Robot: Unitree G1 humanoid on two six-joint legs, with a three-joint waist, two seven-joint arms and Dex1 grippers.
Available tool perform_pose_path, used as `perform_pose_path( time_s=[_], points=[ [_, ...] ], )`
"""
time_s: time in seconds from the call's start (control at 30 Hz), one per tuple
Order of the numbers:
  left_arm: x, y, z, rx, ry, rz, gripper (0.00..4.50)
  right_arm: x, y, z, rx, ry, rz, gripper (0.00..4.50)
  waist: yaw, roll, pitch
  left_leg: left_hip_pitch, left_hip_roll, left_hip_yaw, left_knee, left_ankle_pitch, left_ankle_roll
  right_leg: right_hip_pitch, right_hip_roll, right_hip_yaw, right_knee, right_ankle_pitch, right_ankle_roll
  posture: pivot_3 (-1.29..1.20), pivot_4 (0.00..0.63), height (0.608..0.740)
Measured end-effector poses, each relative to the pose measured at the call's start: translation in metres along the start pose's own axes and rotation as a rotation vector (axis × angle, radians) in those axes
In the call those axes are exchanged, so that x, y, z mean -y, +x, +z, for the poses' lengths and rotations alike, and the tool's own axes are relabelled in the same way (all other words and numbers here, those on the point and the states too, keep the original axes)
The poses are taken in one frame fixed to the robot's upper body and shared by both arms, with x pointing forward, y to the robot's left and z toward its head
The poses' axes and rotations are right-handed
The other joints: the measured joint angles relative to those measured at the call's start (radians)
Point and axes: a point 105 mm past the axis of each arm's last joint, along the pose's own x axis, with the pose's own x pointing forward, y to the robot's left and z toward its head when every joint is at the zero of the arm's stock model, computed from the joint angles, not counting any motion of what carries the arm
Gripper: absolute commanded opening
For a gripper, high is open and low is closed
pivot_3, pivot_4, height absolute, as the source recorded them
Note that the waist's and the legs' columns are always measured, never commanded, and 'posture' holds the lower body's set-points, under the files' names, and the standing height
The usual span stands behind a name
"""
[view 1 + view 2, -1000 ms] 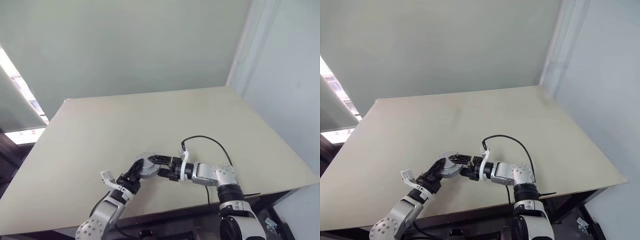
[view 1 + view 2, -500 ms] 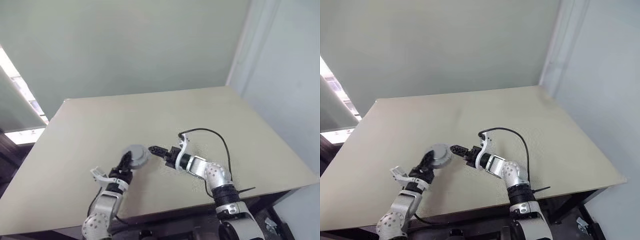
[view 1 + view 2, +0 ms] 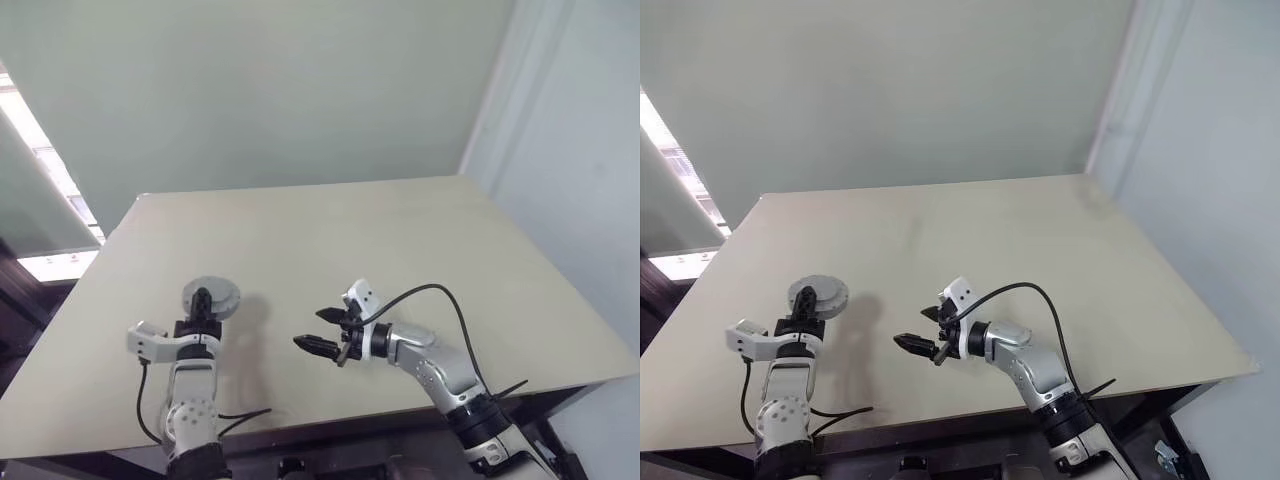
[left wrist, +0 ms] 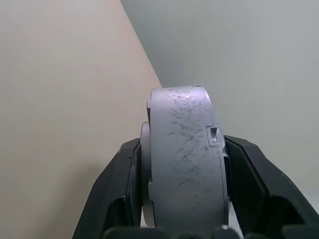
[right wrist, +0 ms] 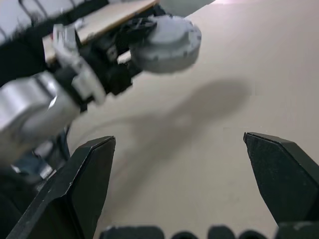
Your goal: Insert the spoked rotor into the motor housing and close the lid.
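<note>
Left gripper (image 3: 203,298) clamps the grey round assembly (image 3: 212,296) across its flat faces, rigid and solid-looking, while right gripper (image 3: 318,331) gapes wide, empty.

the lid (image 4: 184,164) is dull grey with fine dark scratch-like marks. the table (image 3: 400,230) is plain pale beige. both grippers' fingers (image 5: 281,177) are black, the arms silver and white.
</note>
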Motion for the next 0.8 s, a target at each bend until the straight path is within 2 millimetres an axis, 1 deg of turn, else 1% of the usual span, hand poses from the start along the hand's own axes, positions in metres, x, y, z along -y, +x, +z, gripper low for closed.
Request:
perform_pose_path(
  time_s=[0.1, 0.23, 0.4, 0.63, 0.7, 0.77, 0.8],
  points=[
    [-0.016, 0.003, 0.003, 0.032, 0.029, 0.071, 2.01, -0.006, 0.002, 0.003, 0.004, -0.045, 0.026, 4.50, 0.002, -0.002, 0.000, -0.001, 0.000, 0.000, 0.002, 0.000, 0.000, 0.000, 0.000, 0.000, 0.000, 0.000, 0.000, 0.00, 0.000, 0.740],
    [-0.030, 0.001, -0.003, 0.020, 0.068, 0.123, 2.01, -0.006, 0.000, 0.001, -0.008, -0.083, 0.027, 4.50, 0.012, -0.005, 0.000, -0.002, 0.000, -0.001, 0.004, 0.000, 0.000, 0.000, 0.000, 0.000, 0.000, 0.001, 0.001, 0.00, 0.000, 0.740],
    [-0.036, 0.002, -0.002, 0.025, 0.109, 0.147, 2.01, -0.009, 0.000, -0.003, -0.023, -0.096, 0.032, 4.50, 0.024, -0.007, 0.000, -0.002, 0.000, -0.001, 0.005, 0.000, 0.000, 0.000, 0.001, 0.000, 0.000, 0.002, 0.001, 0.00, 0.000, 0.740],
    [-0.043, 0.001, -0.006, 0.005, 0.137, 0.176, 2.01, -0.009, -0.002, -0.007, -0.037, -0.110, 0.022, 4.50, 0.024, -0.007, 0.000, -0.002, 0.000, -0.001, 0.007, 0.000, 0.000, 0.001, 0.001, 0.000, 0.000, 0.004, 0.002, 0.00, 0.000, 0.740],
    [-0.043, 0.001, -0.006, -0.001, 0.156, 0.178, 2.75, -0.008, -0.002, -0.007, -0.039, -0.116, 0.020, 4.50, 0.024, -0.008, 0.000, -0.002, 0.000, -0.001, 0.007, 0.000, 0.000, 0.001, 0.001, 0.000, 0.000, 0.004, 0.002, 0.00, 0.000, 0.740],
    [-0.043, 0.002, -0.005, -0.004, 0.179, 0.180, 3.30, -0.008, -0.002, -0.007, -0.039, -0.122, 0.016, 4.50, 0.024, -0.008, 0.000, -0.001, 0.000, -0.001, 0.007, 0.000, 0.000, 0.002, 0.001, 0.000, 0.000, 0.004, 0.002, 0.00, 0.000, 0.740],
    [-0.043, 0.002, -0.005, -0.004, 0.194, 0.187, 3.74, -0.008, -0.001, -0.006, -0.038, -0.127, 0.011, 4.50, 0.024, -0.008, 0.000, -0.001, 0.000, -0.001, 0.007, 0.000, 0.000, 0.002, 0.001, 0.000, 0.000, 0.004, 0.002, 0.00, 0.000, 0.740]
  ],
)
